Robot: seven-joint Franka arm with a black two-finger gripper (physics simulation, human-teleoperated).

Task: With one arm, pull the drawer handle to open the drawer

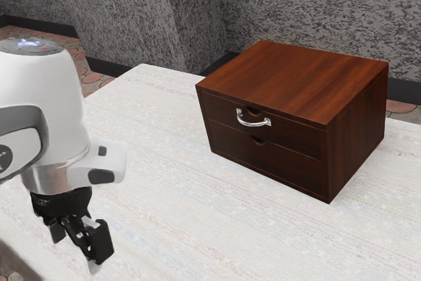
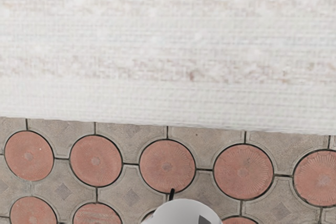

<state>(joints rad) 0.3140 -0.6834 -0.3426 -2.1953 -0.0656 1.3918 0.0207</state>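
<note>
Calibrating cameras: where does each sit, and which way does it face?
Exterior view: beside the arm, looking across the table at the drawer cabinet; arm and end effector show at the view's left.
Wrist view: on the hand, looking down over the table's edge at the tiled floor; a pale rounded part, perhaps the arm's.
Shared: table, tiled floor.

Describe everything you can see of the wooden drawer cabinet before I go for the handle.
The cabinet is a low box of dark reddish-brown wood with a glossy grained top. Its front holds two stacked drawers: the upper drawer carries a curved silver handle below a half-round notch, the lower drawer shows only a notch. Both fronts sit flush, so shut. It stands upright on the pale table, toward the exterior view's right, and nothing else touches it.
</note>
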